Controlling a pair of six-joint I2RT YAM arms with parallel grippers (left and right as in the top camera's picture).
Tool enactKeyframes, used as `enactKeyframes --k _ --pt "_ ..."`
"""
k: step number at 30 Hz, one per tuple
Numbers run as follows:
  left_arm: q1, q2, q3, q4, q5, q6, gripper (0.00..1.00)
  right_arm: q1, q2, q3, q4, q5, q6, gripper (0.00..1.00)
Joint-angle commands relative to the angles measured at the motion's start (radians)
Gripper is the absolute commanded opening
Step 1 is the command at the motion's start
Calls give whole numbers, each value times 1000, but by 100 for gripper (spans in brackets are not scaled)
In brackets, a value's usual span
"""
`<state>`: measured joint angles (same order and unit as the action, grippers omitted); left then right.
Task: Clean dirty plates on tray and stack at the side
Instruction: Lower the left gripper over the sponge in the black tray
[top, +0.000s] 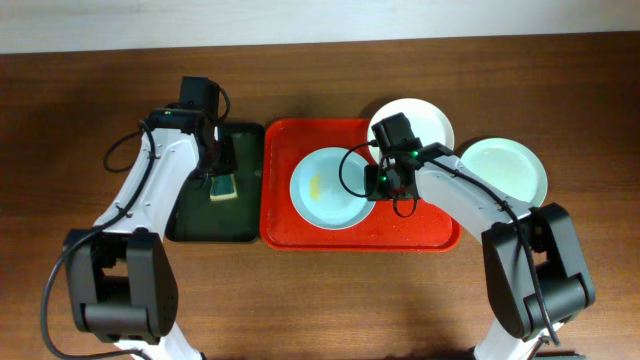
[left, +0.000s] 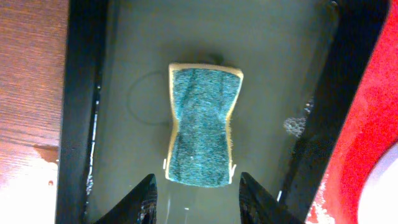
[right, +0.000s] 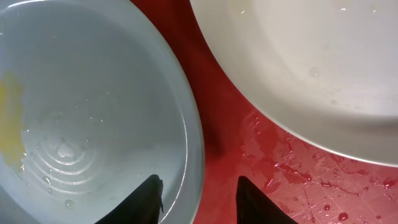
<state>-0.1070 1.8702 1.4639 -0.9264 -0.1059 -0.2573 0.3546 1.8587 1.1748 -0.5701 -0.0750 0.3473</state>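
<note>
White arm links w/ blk joints, blk cables, green LEDs.

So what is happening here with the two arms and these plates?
Two arms are cleaning plates. The left gripper is over the dark green tray, its fingers above the sponge, not pinching it. The right gripper straddles the rim of the pale blue plate on the red tray, jaws apart; that plate has a yellow smear. A white plate overlaps the tray's far corner; a pale green plate sits on the table beside it.
</note>
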Motion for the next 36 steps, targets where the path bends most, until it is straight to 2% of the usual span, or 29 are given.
enactKeyframes --k 1,4,9,12,16,24,30,36 --pt "-2 16 -5 14 -33 63 35 5 -5 -8 3 13 0 40" --pt "-2 16 -5 17 -29 76 33 5 -5 -8 3 13 0 40" --pt "-2 17 -5 17 -30 76 39 5 -5 -9 2 13 0 40" --pt "-2 17 -5 15 -29 76 36 5 -5 -9 1 13 0 39" --pt "-2 17 -5 9 -30 76 33 5 -5 -9 -1 13 1 27" --pt "-2 17 -5 6 -30 76 33 5 -4 -9 -1 13 0 27" --pt "-2 17 -5 5 -30 76 32 5 10 -9 2 13 1 10" --pt "-2 17 -6 1 -30 76 32 4 12 -9 3 16 9 9"
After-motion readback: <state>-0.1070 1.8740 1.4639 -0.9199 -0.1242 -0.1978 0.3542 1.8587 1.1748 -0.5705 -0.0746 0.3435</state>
